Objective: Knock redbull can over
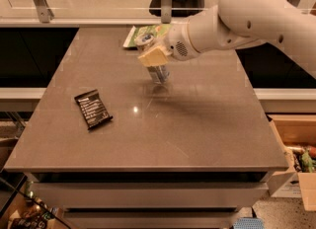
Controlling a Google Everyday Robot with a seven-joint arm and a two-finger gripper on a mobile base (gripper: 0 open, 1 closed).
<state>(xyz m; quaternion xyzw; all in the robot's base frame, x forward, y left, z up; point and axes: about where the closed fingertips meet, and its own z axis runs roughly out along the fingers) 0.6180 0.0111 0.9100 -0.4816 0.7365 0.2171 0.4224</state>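
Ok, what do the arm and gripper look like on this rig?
The arm is glossy white, built of thick rounded segments, with small dark dots on its shell and a round perforated grille near the wrist. No cables show. The gripper is pale cream-yellow and blocky, sitting at the slim silver-grey metal can toward the back of the grey-brown table.

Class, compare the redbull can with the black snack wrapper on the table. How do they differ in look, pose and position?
Look: the redbull can is a slim silver cylinder; the black snack wrapper is a thin dark rectangle.
Pose: the can leans off upright; the wrapper lies flat.
Position: the can is near the far side of the table with the gripper at it; the wrapper lies nearer the front.
The wrapper rests on the table; the can is held in the gripper.
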